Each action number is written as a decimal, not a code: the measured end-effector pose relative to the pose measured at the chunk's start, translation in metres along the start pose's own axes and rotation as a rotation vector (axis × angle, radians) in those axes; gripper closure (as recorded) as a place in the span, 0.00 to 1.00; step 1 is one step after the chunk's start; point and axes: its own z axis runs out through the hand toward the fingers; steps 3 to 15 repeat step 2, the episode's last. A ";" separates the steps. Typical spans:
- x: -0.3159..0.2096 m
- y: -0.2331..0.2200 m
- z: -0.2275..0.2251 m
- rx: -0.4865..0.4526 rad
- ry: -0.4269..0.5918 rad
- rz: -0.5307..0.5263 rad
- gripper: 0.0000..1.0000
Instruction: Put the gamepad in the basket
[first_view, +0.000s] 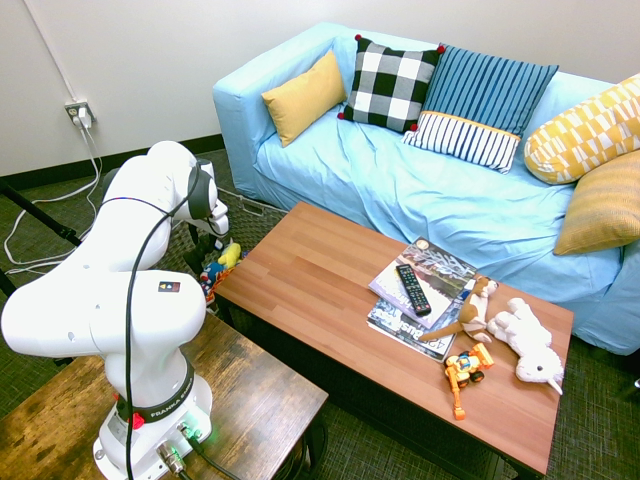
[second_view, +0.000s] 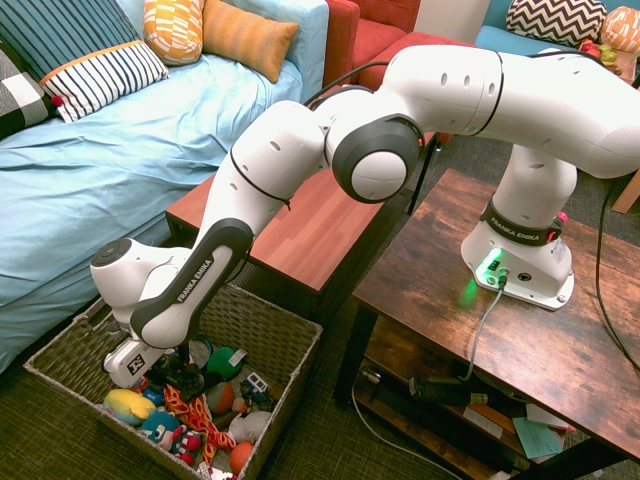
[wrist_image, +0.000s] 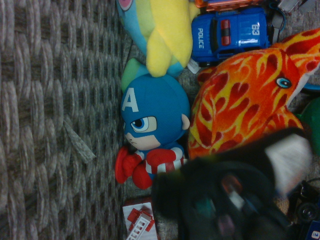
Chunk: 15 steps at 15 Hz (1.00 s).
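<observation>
My hand (second_view: 178, 372) is down inside the basket (second_view: 262, 338), low over the toy pile. The gamepad (second_view: 186, 378) is the dark lump right at my fingertips in the second exterior view; wrist view shows it as a blurred black shape (wrist_image: 235, 195) with a pale patch at one end, rising from the bottom edge.

Can't tell from any view whether my fingers are closed on it or already let go: the spot is dark and crowded.

Relation that matters: the gamepad sits directly below my hand, within the basket walls, over the toys, not the rim. Left to right in the wrist view: woven wall, Captain America plush (wrist_image: 150, 125), flame-print plush (wrist_image: 240, 100), with the gamepad below it. Its long axis I can't read through the blur.

My judgement: task is at the release stage. If I still hold it, open, then lift straight up; if not, just lift; no sideways travel needed.
</observation>
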 end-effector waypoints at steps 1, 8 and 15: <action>0.001 0.000 0.001 -0.001 0.000 0.000 0.00; 0.002 0.000 0.000 -0.001 0.000 -0.002 0.00; 0.002 0.000 0.000 -0.001 0.000 -0.002 0.00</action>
